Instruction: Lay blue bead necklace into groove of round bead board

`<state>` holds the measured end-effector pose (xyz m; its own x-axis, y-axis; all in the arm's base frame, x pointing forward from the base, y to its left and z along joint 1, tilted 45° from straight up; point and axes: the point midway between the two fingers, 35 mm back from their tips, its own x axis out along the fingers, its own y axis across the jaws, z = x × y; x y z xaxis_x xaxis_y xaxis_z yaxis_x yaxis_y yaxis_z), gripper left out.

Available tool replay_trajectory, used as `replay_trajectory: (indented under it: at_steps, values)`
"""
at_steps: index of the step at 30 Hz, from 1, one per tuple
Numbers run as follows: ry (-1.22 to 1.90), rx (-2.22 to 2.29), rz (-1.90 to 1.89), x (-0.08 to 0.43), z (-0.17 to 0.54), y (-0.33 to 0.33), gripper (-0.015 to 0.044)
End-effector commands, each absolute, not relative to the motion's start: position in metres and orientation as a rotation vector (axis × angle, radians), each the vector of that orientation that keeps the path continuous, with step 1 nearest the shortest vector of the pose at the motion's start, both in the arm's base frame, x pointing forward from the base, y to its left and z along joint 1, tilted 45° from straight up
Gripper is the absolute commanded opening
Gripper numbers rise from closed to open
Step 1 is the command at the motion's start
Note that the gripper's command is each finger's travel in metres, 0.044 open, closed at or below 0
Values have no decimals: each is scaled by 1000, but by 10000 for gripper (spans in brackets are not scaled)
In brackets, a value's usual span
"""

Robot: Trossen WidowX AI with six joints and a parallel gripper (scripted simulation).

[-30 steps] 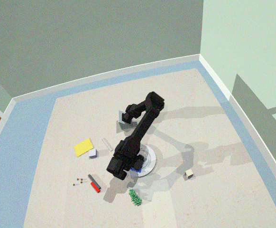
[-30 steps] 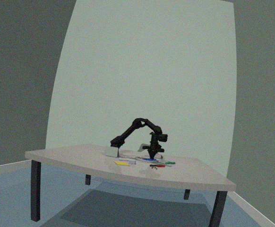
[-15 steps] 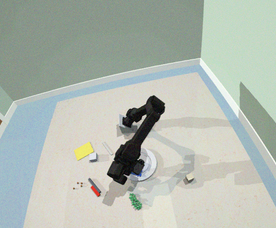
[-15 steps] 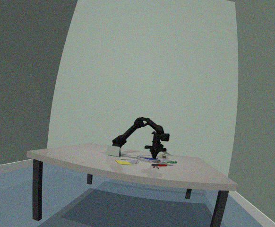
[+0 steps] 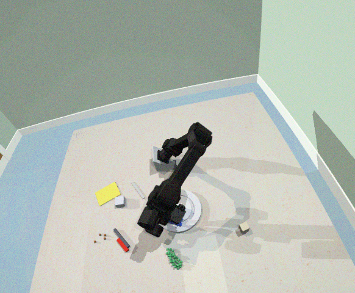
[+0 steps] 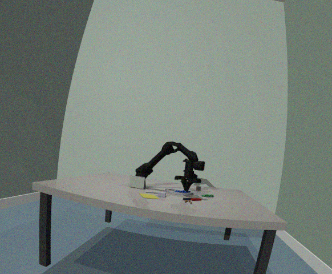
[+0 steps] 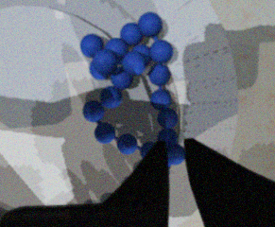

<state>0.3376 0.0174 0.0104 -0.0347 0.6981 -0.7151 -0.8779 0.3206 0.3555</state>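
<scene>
From where I'm standing, going by the view from above, the black arm [image 5: 188, 163] [image 6: 157, 156] reaches from its grey base [image 5: 155, 154] [image 6: 137, 182] toward the near side of the table [image 5: 285, 258] [image 6: 86, 188], and its gripper [image 5: 177, 214] [image 6: 186, 190] [image 7: 174, 148] points down over the round bead board [image 5: 197, 208] [image 6: 191, 193] [image 7: 24, 61]. The fingers are nearly together, pinching the blue bead necklace [image 5: 175, 223] [image 6: 182, 191] [image 7: 133, 63] at one end of its loop. That necklace is over the near part of the board, with some beads bunched up and the rest making a small, uneven loop; it isn't spread round the groove. I can't tell which beads touch the board. A heap of green beads [image 5: 174, 258] [image 6: 207, 196] sits nearer than the board, and a beige cube [image 5: 244, 227] [image 6: 198, 188] stands off to the right. Over on the left are a yellow sheet [image 5: 107, 193] [image 6: 149, 196], a pale block [image 5: 119, 201] [image 6: 161, 194] just beside it and a thin pale strip [image 5: 138, 190] [image 6: 155, 192]. Nearer on that side, a dark bar [image 5: 121, 238] [image 6: 186, 198] and a red piece [image 5: 122, 245] [image 6: 196, 199] lie together, with small brown balls [image 5: 104, 238] [image 6: 188, 201] to their left.
</scene>
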Motion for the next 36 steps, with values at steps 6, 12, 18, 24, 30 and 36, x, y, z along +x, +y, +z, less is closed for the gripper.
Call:
replay_trajectory:
  at_steps: [6,12,18,24,30,36]
  values:
    - [978,-225,1297,335,8,22,0]
    - [978,-225,1297,335,8,22,0]
    - [978,-225,1297,335,8,22,0]
    - [971,-232,1284,338,10,17,157]
    - [971,-232,1284,338,10,17,315]
    - [977,-223,1287,336,12,17,440]
